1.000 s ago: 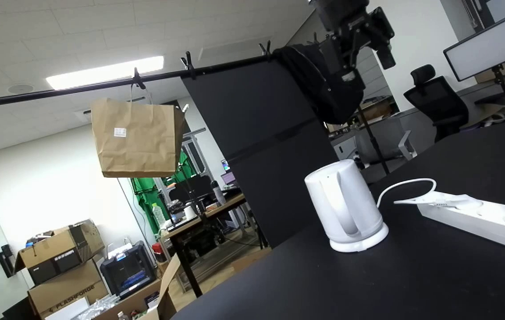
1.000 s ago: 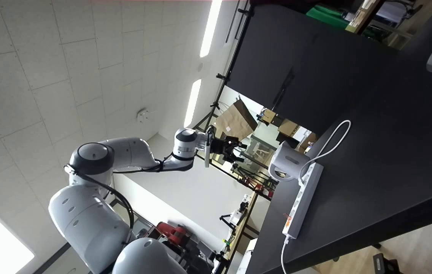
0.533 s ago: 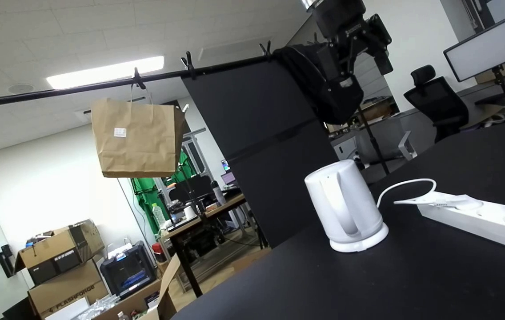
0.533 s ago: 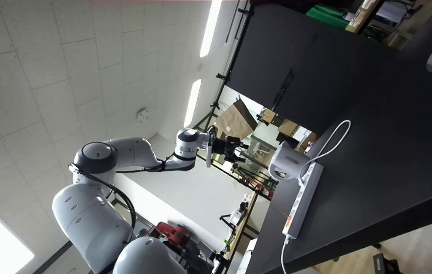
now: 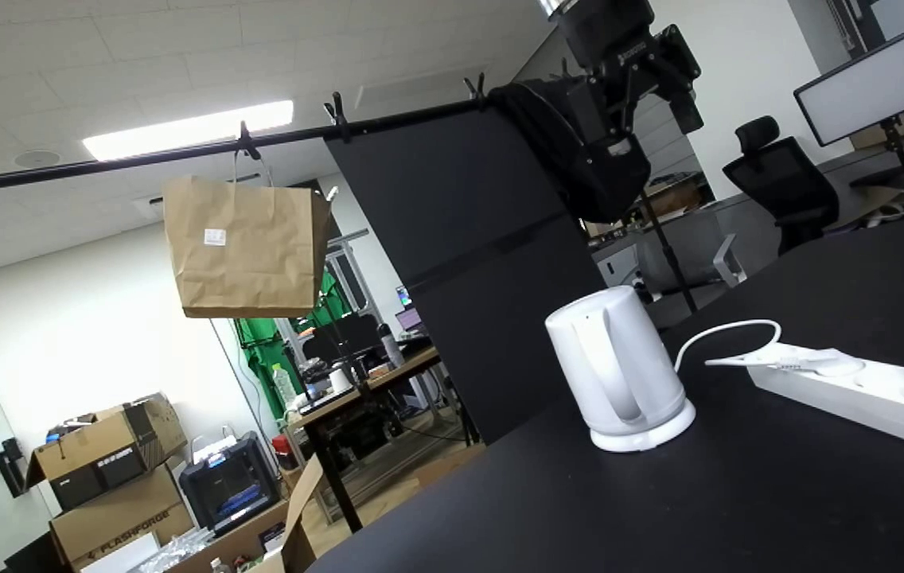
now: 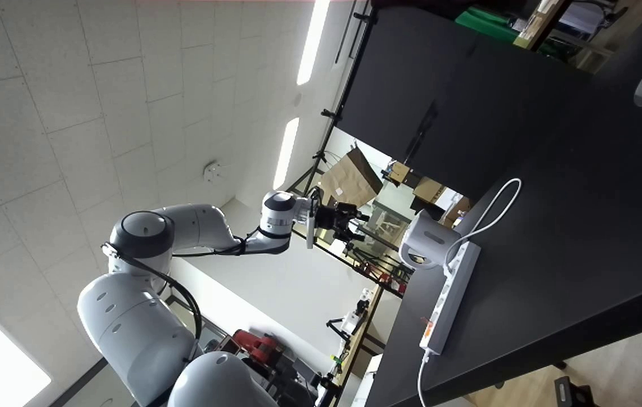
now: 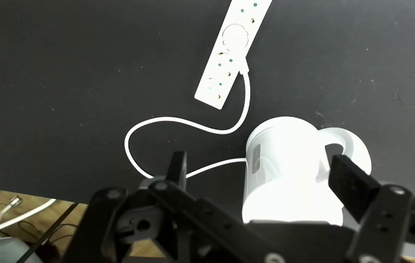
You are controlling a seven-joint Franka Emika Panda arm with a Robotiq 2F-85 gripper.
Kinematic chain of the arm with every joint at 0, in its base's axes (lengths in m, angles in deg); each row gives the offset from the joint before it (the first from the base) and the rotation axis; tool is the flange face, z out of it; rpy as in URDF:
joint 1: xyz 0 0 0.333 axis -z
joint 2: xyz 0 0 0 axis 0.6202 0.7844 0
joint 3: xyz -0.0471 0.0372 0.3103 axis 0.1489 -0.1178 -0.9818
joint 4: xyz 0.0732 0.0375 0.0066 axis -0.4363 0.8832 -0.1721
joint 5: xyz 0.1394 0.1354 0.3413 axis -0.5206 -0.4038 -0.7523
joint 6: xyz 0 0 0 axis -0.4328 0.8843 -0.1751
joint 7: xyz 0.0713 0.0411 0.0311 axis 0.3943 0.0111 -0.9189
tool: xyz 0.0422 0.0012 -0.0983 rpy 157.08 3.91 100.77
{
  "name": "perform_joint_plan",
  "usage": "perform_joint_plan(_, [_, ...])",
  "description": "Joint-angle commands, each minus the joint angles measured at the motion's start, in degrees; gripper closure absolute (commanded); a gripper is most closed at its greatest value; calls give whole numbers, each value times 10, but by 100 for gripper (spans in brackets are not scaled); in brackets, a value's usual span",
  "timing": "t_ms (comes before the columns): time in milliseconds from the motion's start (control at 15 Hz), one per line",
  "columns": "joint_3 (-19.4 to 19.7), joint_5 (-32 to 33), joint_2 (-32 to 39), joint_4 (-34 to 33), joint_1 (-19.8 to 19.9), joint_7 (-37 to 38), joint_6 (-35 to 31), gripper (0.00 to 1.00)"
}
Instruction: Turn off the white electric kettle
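Observation:
The white electric kettle (image 5: 619,366) stands upright on its round base on the black table (image 5: 579,517), and it also shows in an exterior view (image 6: 431,237) with its handle toward the camera. In the wrist view the kettle (image 7: 284,160) is seen from above, with its handle at the right and a grey window at its left. No on/off switch can be made out clearly. My gripper (image 7: 258,162) is open and empty; its fingers frame the kettle in the wrist view. In both exterior views the gripper (image 5: 655,135) (image 6: 361,228) is above the kettle, apart from it.
A long white power strip (image 5: 866,398) lies close to the kettle, with the kettle's plug in it. The white cord (image 7: 167,119) loops over the table. A table edge (image 6: 552,339) shows in an exterior view. A black panel (image 5: 492,263) hangs behind the kettle.
Between one second and half a second ago my gripper moved slightly. Since then it has stayed still. The kettle has not moved.

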State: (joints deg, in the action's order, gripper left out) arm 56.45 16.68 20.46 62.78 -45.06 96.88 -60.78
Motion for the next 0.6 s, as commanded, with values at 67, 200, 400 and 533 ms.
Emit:
perform_joint_plan(67, [20, 23, 42, -40, -32, 68, 10, 0])
perform_joint_plan(200, [26, 32, 73, -61, -47, 112, -2, 0])
perform_joint_plan(400, [38, 37, 116, -81, -73, 162, -49, 0])
perform_joint_plan(533, [48, 40, 141, -93, -90, 177, -77, 0])
